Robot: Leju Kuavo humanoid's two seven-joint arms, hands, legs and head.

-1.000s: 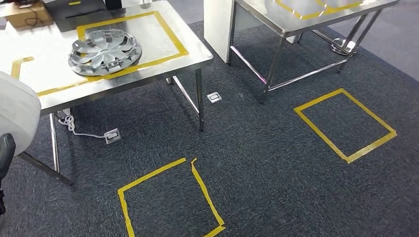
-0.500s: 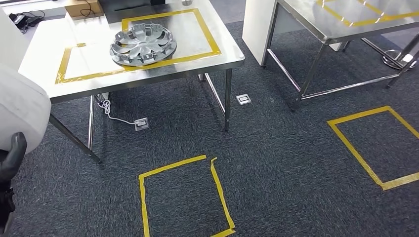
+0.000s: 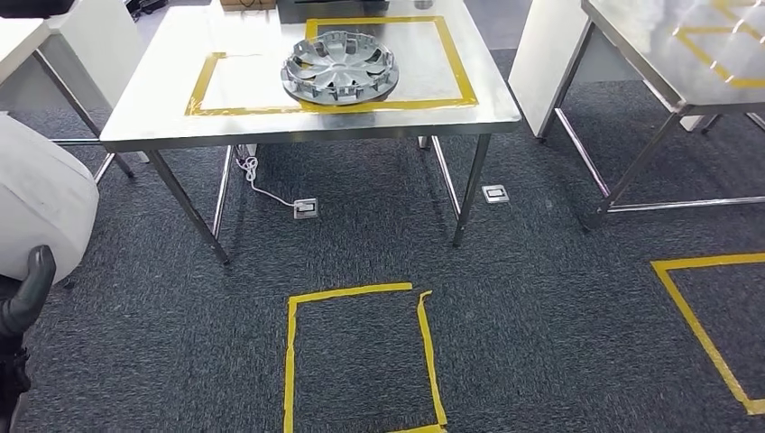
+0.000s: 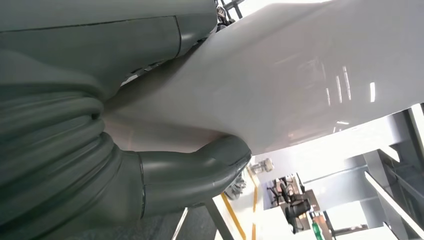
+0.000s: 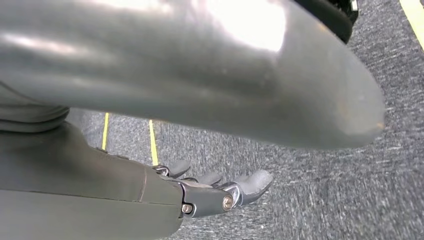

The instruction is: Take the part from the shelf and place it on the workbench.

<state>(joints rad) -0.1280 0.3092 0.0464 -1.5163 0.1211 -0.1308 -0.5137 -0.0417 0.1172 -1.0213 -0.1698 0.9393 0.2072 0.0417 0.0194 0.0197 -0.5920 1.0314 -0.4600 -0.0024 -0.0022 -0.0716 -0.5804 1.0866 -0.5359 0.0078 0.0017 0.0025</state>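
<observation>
At the near left edge of the head view, the left hand (image 3: 23, 298) holds a large white part (image 3: 41, 207), smooth and rounded like a moulded panel, most of it cut off by the frame. The left wrist view shows the same part (image 4: 280, 75) as a glossy white curved surface catching ceiling lights, with the thick grey thumb (image 4: 200, 172) pressed up against its underside; the other fingers are hidden behind the part, so how they lie cannot be told. What kind of part it is stays hard to judge, since no view shows its whole outline.

The right hand (image 5: 215, 190) hangs over the dark carpet (image 5: 350, 200), holding nothing, its dark fingers (image 5: 252, 182) extended and lying close side by side; a large blurred grey shape, probably the hand's own thumb, covers the rest of that picture.

On the carpet just ahead lies a yellow tape square (image 3: 361, 356), its near side cut off by the frame, and a second one (image 3: 713, 325) runs off the right edge. Beyond stands a steel workbench (image 3: 162, 99) marked with yellow tape rectangles (image 3: 451, 63). A silver wheel cover (image 3: 340, 68) lies flat on it, overlapping the tape line between the two rectangles. A white cable (image 3: 262, 185) trails under the bench to a floor socket (image 3: 306, 208). A second steel table (image 3: 649, 45) stands to the right, partly out of frame.
</observation>
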